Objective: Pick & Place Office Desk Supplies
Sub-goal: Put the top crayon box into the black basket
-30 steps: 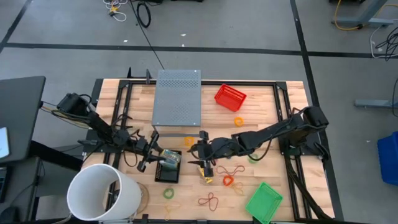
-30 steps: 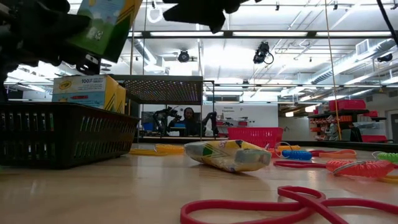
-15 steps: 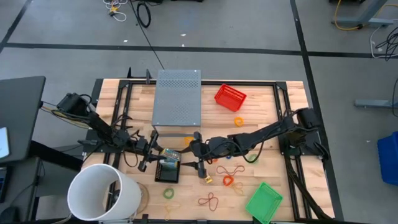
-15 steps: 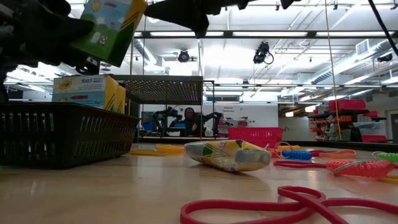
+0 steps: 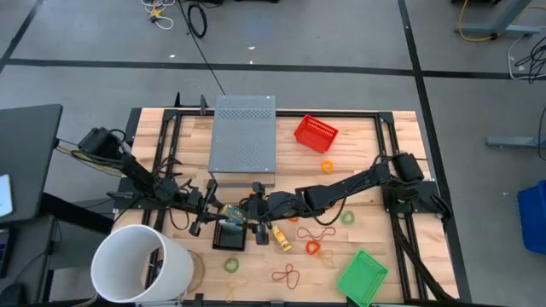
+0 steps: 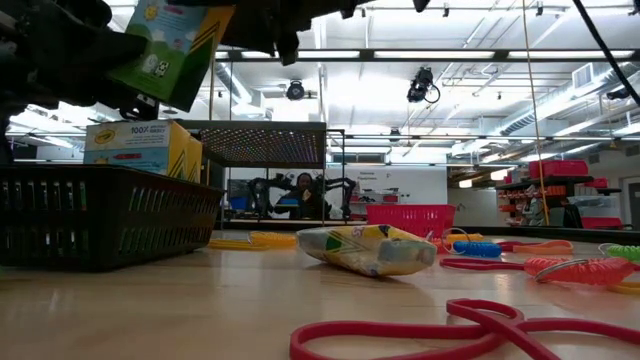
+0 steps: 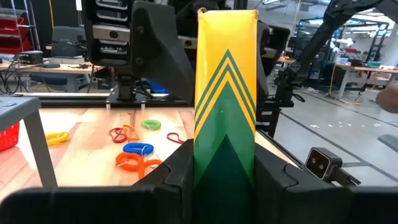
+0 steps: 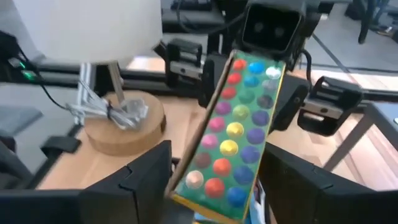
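Note:
My left gripper [image 5: 220,211] is shut on a yellow-and-green crayon box [image 7: 225,93] and holds it up over a black basket [image 6: 100,215]. Another box [image 6: 140,145] sits in that basket. My right gripper [image 8: 214,180] reaches in from the table's right. It is open, one finger on each side of the held box's dotted face [image 8: 239,118]; I cannot tell whether they touch it. A third box [image 6: 365,248] lies flat on the table, with coloured rubber bands [image 5: 314,232] beside it. My left gripper pinches the crayon box between its two fingers, one on each broad face, near the end closest to its wrist. The fingers come in level from the table's left and lie along the box. The box juts out past them, tilted, clear of the basket.
A large white bucket [image 5: 141,264] stands at the near left. A grey perforated stand [image 5: 243,132] sits at the far middle, a red basket [image 5: 316,132] beside it and a green basket [image 5: 363,275] at the near right. More bands [image 5: 287,274] lie near the front edge.
My right gripper has moved toward the table's left and a little down, up to the box held by my left gripper, so that its fingers now stand on either side of the box. The box has stayed where it was.

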Controlling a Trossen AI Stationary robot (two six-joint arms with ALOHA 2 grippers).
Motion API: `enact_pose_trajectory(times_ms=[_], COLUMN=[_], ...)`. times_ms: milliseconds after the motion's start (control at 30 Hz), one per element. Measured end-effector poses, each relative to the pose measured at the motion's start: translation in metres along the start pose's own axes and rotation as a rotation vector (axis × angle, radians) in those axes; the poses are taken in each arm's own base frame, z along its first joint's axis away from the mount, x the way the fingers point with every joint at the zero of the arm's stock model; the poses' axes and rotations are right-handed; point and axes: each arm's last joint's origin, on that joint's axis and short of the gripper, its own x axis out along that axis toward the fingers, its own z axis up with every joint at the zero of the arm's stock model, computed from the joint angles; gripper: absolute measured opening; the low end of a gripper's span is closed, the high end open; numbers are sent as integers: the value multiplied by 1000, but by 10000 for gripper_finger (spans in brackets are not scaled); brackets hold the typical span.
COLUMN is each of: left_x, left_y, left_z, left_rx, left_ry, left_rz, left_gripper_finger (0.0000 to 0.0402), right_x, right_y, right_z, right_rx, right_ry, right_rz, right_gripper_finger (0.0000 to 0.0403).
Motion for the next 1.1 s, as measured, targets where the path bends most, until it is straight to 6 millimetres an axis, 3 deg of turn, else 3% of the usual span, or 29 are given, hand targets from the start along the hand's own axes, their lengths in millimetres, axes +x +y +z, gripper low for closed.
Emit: enact_pose_trajectory(times_ms=[133,333,600,867,967,1100], left_x=[0,0,0,0,-1,-1], left_y=[0,0,-1,-6,-6,-5], left_z=[0,0,-2,-2,-3,-6], left_rx=[2,16,37,28,21,32], left_ry=[-2,-1,17,23,29,66], left_rz=[3,-1,-45,-204,-210,-182], left_gripper_finger=[108,108,114,311,346,355], right_x=[2,1,1,0,0,-1], right_y=[0,0,2,9,12,19], right_z=[4,5,4,6,6,6], right_rx=[-8,1,-11,-51,-57,-26], right_ry=[34,38,42,22,15,19], right_rz=[-30,-53,-55,-32,-29,51], right_gripper_finger=[196,97,97,97,97,97])
